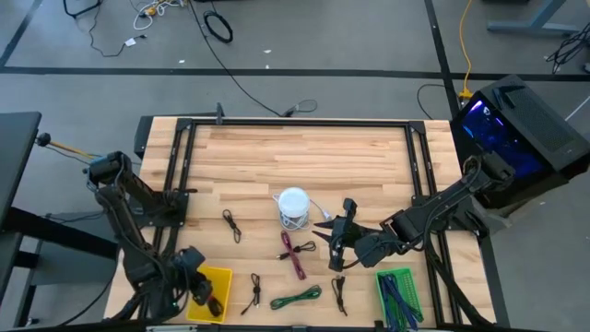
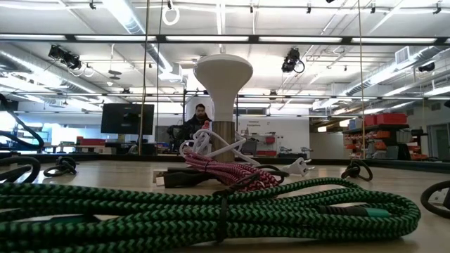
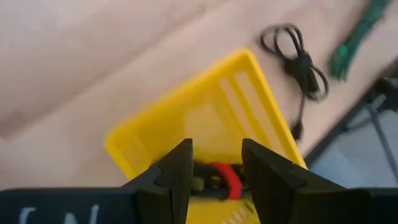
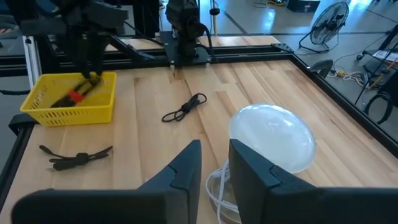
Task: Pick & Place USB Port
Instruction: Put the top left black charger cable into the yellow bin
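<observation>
A black cable bundle with a red band [image 3: 224, 180] [image 4: 74, 94] lies in the yellow basket [image 3: 186, 112] [image 1: 224, 275] at the table's near-left corner. My left gripper [image 3: 216, 165] [image 1: 210, 297] hangs open right above it, one finger on each side of the bundle; I see no hold. My right gripper [image 4: 214, 165] [image 1: 332, 238] is open near the table's middle, just right of a white dome lamp [image 4: 270, 137] [image 1: 293, 205], with the lamp's white cord [image 4: 214, 186] below its fingers. Neither gripper shows in the low view.
Loose bundles lie on the wood: black [image 1: 230, 224], red-and-white [image 1: 295, 254] [image 2: 225, 172], green [image 1: 297, 297] [image 2: 211, 207], and two small black ones [image 1: 253, 290] [image 1: 339, 293]. A green basket of blue cables [image 1: 398, 295] stands near-right. A person sits beyond the far edge [image 2: 199, 119].
</observation>
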{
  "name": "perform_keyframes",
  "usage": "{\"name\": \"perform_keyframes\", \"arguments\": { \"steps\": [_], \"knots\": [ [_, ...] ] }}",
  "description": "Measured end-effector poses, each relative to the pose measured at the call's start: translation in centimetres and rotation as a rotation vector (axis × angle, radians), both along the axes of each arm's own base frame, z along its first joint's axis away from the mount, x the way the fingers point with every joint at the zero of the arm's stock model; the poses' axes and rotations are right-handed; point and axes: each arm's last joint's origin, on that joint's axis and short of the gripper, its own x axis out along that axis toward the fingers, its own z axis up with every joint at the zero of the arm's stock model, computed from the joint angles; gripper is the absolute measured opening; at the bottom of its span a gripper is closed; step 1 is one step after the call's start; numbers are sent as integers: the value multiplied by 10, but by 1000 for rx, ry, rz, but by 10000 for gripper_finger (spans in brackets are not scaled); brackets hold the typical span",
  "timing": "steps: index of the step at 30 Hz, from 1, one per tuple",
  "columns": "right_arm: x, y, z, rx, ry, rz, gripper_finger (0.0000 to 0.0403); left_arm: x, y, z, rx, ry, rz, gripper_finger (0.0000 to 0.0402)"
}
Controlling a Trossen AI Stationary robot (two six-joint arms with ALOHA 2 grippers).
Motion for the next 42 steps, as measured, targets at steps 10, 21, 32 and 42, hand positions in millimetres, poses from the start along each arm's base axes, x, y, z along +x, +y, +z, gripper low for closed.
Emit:
{"name": "perform_keyframes", "arguments": {
  "steps": [10, 21, 32, 42],
  "knots": [
    [0, 0, 0, -7, 2, 2, 82, 16, 48, 3, 263, 185, 75, 142],
    [0, 0, 0, -16, 5, 7, 82, 54, 95, 12, 442, 364, -433, 142],
    [0, 0, 0, -17, 5, 7, 82, 75, 111, 12, 658, 362, -1209, 142],
    [0, 0, 0, -17, 5, 8, 82, 79, 146, -28, 628, 430, -1258, 142]
  ]
}}
